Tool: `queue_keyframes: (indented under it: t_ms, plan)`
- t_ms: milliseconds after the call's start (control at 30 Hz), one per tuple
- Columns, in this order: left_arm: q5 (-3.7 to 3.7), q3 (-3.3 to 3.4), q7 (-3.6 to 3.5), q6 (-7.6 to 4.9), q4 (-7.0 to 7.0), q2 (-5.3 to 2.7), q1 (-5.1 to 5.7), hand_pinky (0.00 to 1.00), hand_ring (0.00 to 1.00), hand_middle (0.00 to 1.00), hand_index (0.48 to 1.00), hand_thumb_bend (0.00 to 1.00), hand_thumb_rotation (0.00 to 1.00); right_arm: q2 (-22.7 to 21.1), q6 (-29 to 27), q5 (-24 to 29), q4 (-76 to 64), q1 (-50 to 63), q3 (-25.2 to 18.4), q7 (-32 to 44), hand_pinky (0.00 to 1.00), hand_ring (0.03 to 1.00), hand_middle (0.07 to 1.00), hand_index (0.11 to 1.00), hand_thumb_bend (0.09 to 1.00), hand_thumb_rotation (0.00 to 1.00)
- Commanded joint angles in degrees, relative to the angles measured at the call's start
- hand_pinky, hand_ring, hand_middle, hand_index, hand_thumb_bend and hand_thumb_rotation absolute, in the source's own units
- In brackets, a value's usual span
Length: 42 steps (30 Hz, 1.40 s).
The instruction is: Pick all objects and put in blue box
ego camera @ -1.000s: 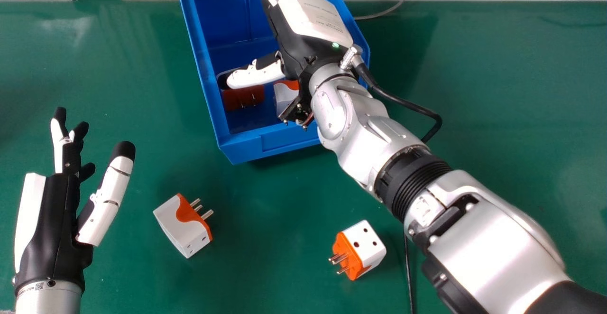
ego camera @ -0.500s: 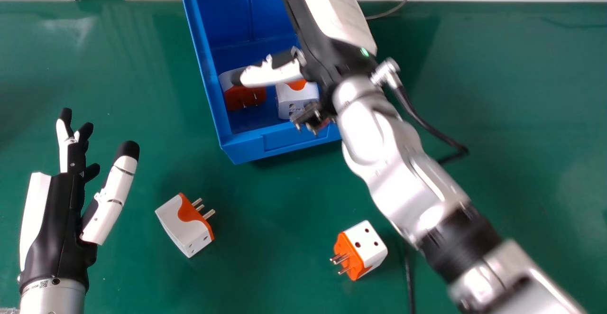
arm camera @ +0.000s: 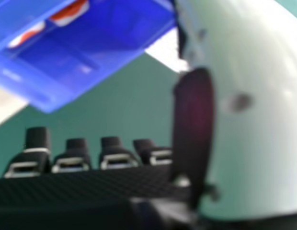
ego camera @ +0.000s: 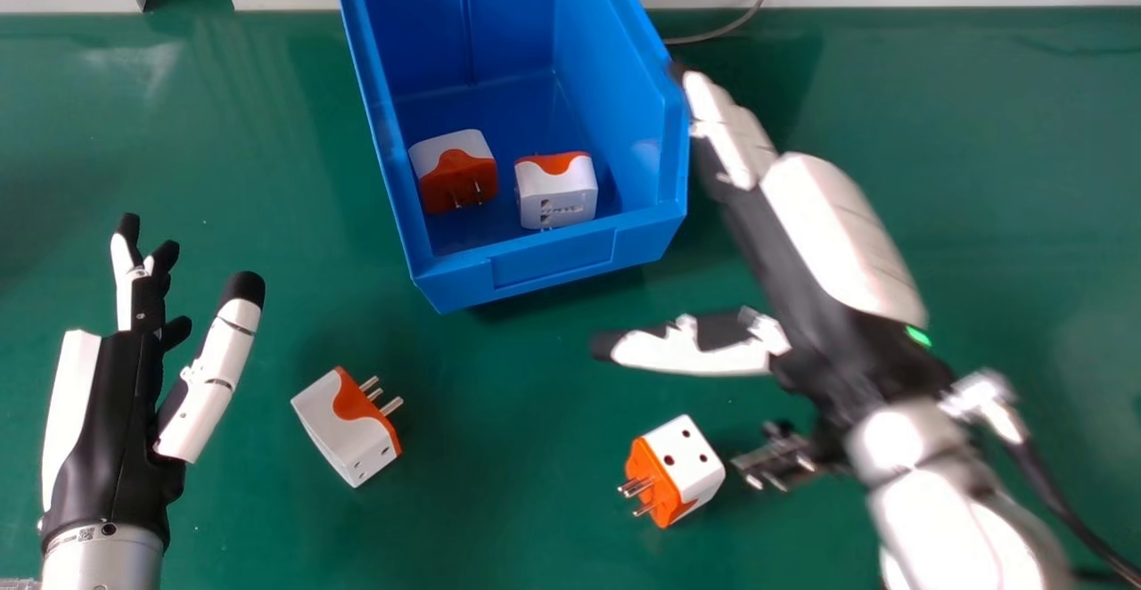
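The right hand is at the right of the head view, over the table just beside the near right corner of the blue box. Its fingers lie nearly straight towards the box's right rim, and its thumb stands well apart from them. In the head view the fingertips overlap that rim; whether they touch it I cannot tell. The right hand view shows the fingertips side by side in a row, with the green table and part of the box beyond them.

Near the right hand's wrist, on the table, sits one white and orange adapter, its pins facing left. Farther left, near the left hand, lies a second adapter, its pins aimed right and away.

Inside the box, the head view shows two more adapters whole, near its front wall: the left one turns its orange face and pins forward, while the right one turns a white face forward, with orange on top. They sit apart. The right hand view catches them as orange and white patches.

The left hand is at the left of the head view, fingers and thumb apart.
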Motion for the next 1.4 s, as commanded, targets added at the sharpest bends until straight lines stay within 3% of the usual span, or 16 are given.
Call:
queue_keyframes:
  t_ms: [0,200,300,400,500,933,1067,1367]
  plan:
    - [-0.42,0.37,0.15,-1.38,-0.62,0.68,-0.75,0.91,0.99,0.98,0.982,0.53,0.82,-1.64,-2.7,-0.32,-3.06,2.63,-3.19,0.27,0.91,1.0,1.0,1.0,0.578,0.21]
    - [-0.2,0.4,0.32,-1.68,-0.15,0.53,-0.81,0.91,0.99,0.98,0.982,0.52,0.82,-5.38,-6.39,0.84,0.05,7.59,-7.63,3.77,0.92,1.0,1.0,1.0,0.572,0.22]
    - [-0.22,0.31,0.38,-0.99,-0.65,0.3,-0.84,0.91,0.99,0.98,0.982,0.51,0.82,-8.01,-9.04,2.05,2.69,7.56,-9.16,6.42,0.91,1.0,1.0,1.0,0.583,0.23]
    - [0.24,0.22,0.59,-0.73,-0.79,0.35,-0.94,0.91,0.99,0.98,0.982,0.51,0.82,-11.31,-11.81,2.76,6.42,6.24,-9.99,9.69,0.92,1.0,1.0,1.0,0.579,0.26]
    - [0.17,0.22,0.6,-0.64,-0.73,0.35,-0.97,0.91,0.99,0.98,0.982,0.51,0.82,-12.8,-13.58,2.22,9.62,4.95,-9.56,11.41,0.94,1.0,1.0,1.0,0.573,0.28]
    - [0.15,0.36,0.65,-1.6,-0.01,0.69,-1.2,0.91,0.99,0.98,0.982,0.52,0.83,-7.14,-10.68,-1.54,20.28,-0.73,-3.26,12.73,0.97,1.0,1.0,1.0,0.557,0.31]
    - [0.03,0.38,0.43,-1.34,-0.48,0.7,-0.98,0.91,0.99,0.98,0.982,0.52,0.83,-6.03,-9.64,-2.6,22.58,-3.05,-1.21,13.73,0.98,1.0,1.0,1.0,0.552,0.3]
    - [0.13,0.53,0.32,-1.09,-0.87,0.93,-0.91,0.91,0.99,0.98,0.982,0.52,0.83,-8.71,-11.02,-5.25,26.04,-7.35,2.0,17.69,0.99,1.0,1.0,1.0,0.537,0.29]
